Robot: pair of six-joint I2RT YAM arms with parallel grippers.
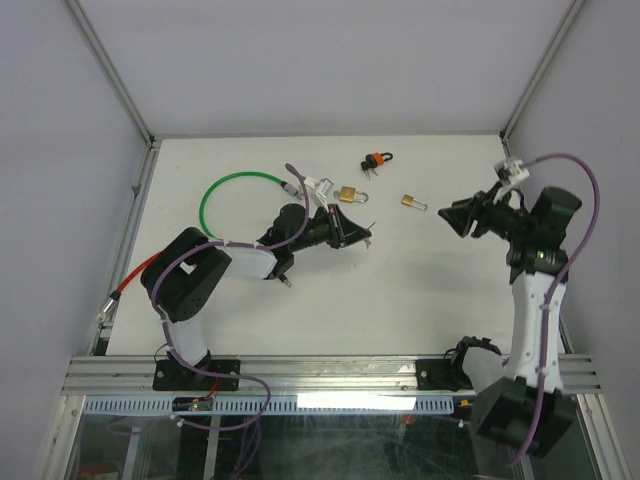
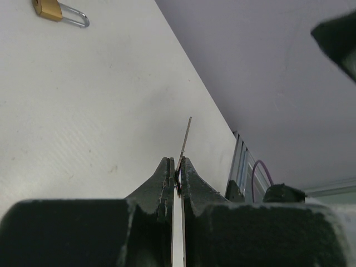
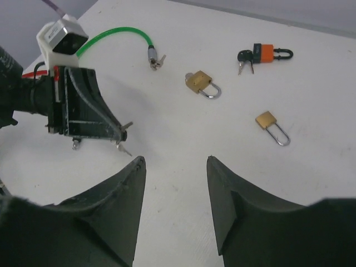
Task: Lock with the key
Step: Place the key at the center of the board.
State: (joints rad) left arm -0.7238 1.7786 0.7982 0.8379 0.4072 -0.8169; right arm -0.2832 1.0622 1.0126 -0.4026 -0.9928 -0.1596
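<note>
1. nearest the arm bases, a thin silver key (image 2: 186, 136) is pinched edge-on at one end between the closed black fingers of the left gripper (image 1: 350, 232). the blade is left sticking out free, judged so that it can be fed into a keyhole. it is held to the left of, and slightly nearer than, the small square brass padlock with the long silver shackle (image 1: 412, 202).
2. the right gripper (image 3: 173, 167) is held part open and empty, to the right of that padlock and raised off the white table (image 1: 300, 300). it is apparently kept ready to steady a lock body.
3. the small padlock itself is laid flat and untouched between the two grippers. whether its shackle is latched cannot be told.
4. a rounder brass padlock (image 1: 347, 193) is seen to its left, a little farther off.
5. farther still and slightly to its right, an orange-and-black padlock (image 1: 376, 160) is laid.
6. a green cable loop (image 1: 215, 195) is spread well to its left.
</note>
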